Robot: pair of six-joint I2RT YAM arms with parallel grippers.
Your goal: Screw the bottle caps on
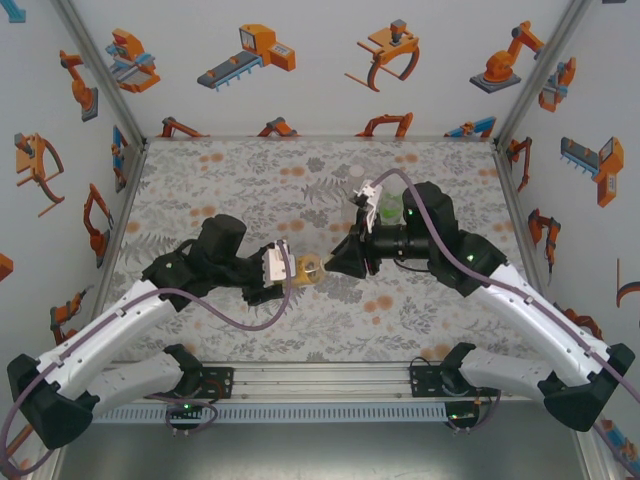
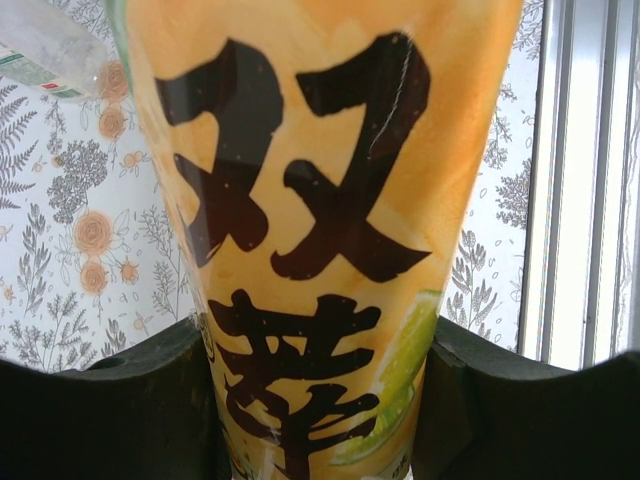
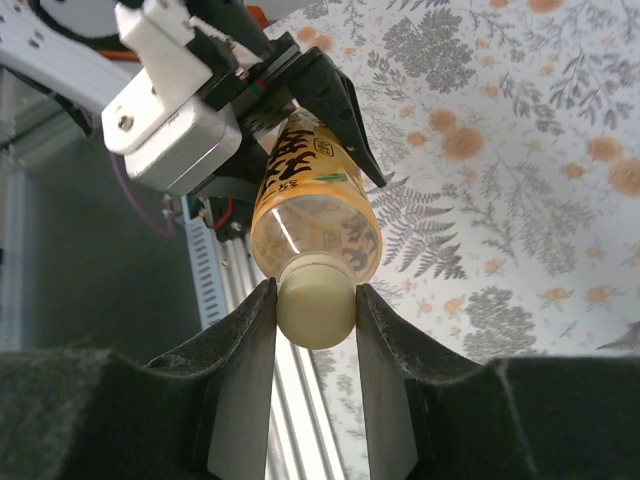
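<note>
Between the right pincer's (image 3: 314, 295) two fingers we note a pale yellow cap (image 3: 316, 302): round, smooth plastic, pinched from both sides and sitting on the neck of the orange bottle (image 3: 318, 215). The bottle is steeply tilted, clear of the table, and runs straight away from that pincer into the left pincer (image 2: 320, 395), whose dark fingers are pressed onto its body.

The label (image 2: 300, 200) is orange-yellow with heavy black Chinese characters. The upper one reads 双, while the lower one is slightly cut off but reads 萃. A green lime slice (image 2: 400, 365) is printed low on it.

Just behind the right pincer's wrist stands a green bottle (image 1: 390, 208). Up and to the left of the left pincer, in its wrist view, lies a colourless bottle (image 2: 40, 45) with small print too blurred to read.

Under both pincers is a floral cloth (image 1: 250, 170) with grey ferns and orange blossoms. On the near side is an aluminium rail (image 1: 320, 378). Nothing stands between the pincers but bottle and cap.
</note>
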